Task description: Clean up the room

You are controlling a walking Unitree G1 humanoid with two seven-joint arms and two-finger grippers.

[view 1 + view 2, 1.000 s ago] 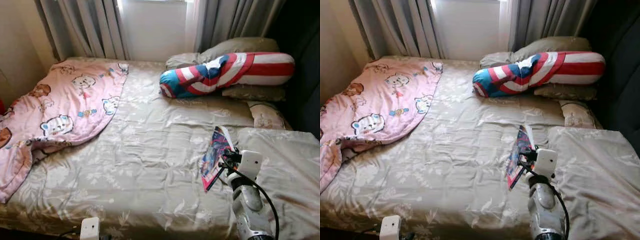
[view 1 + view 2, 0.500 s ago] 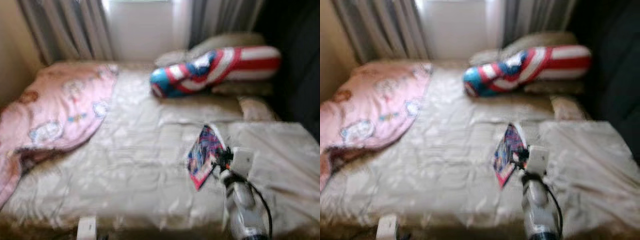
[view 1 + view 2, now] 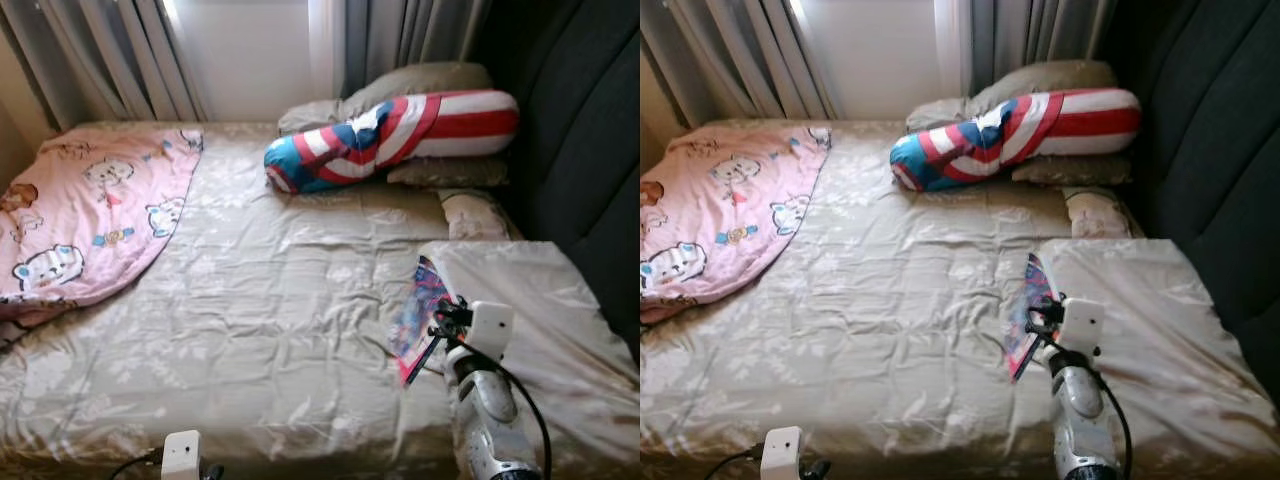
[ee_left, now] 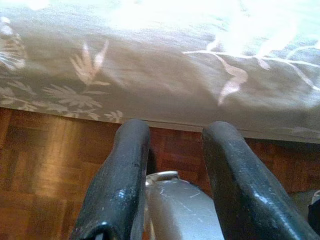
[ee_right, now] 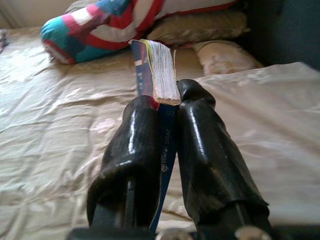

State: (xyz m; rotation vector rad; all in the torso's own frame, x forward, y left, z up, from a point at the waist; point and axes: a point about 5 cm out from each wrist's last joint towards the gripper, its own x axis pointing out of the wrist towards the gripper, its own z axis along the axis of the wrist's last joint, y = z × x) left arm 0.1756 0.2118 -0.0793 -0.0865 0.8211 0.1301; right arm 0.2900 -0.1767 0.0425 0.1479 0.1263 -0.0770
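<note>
Above the beige bed (image 3: 250, 330), right end effector (image 5: 167, 107) clamps an upright book (image 3: 420, 318), spine nearest, long axis toward the pillows.

Bed (image 3: 250, 330), beige floral cover: pink blanket (image 3: 90, 215) left; striped bolster (image 3: 390, 135), pillows (image 3: 420, 85) at head.

Item under handling: one thin paperback book (image 3: 418, 318) with a multicoloured cover in blue, red and pink, pale page block visible. It is held on edge, tilted, clamped between the two black fingers of the right gripper (image 5: 167, 117), above the beige floral bed cover (image 3: 260, 330) on the bed's right side.
</note>
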